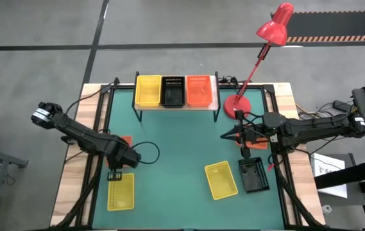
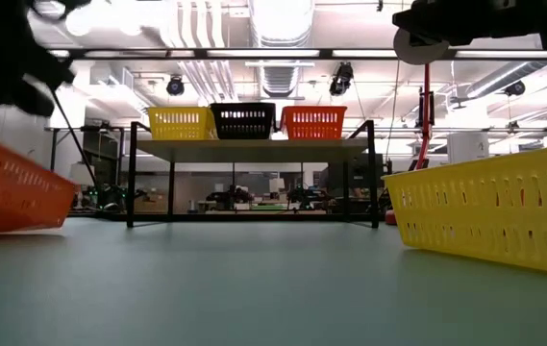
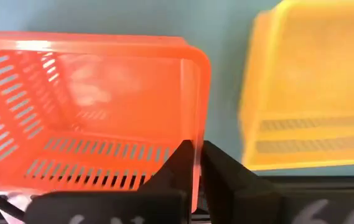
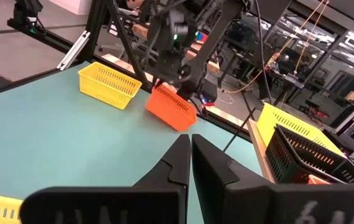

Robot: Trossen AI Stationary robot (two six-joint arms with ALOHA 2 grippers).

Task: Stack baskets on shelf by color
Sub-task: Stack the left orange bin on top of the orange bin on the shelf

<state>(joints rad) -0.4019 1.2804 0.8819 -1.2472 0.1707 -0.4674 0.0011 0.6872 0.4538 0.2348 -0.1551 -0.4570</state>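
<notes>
a: where do the baskets sit?

b: in the overhead view the shelf point(image 1: 177, 106) stands at the upper middle of the green worktop point(image 1: 182, 154). on its plank there is a yellow basket point(image 1: 147, 90), a black basket point(image 1: 172, 90) and an orange-red basket point(image 1: 199, 90), side by side, left to right. whether each is a single tray or a stack cannot be told.

a: and the rest?

b: a second yellow basket point(image 1: 120, 191) lies at the lower left of the frame, another yellow basket point(image 1: 221, 179) at the lower middle right, turned at an angle, and a second black basket point(image 1: 254, 174) just beside it on its right.

a: what is the left claw doing?

b: the left claw point(image 3: 193, 163) is closed on the rim of an orange-red tray point(image 3: 89, 112); the wall sits pinched between the two dark fingers in the left wrist view. the right wrist view shows that tray tilted under the left arm, with one lower edge at or just above the worktop. from above only a sliver of it shows beside the arm, at the left middle of the frame.

a: the right claw?

b: the right claw point(image 4: 191, 152) is over the worktop at the right middle of the overhead frame, near the base of the pink-red lamp point(image 1: 237, 105). its fingers are narrow, almost touching, with nothing between them.
</notes>
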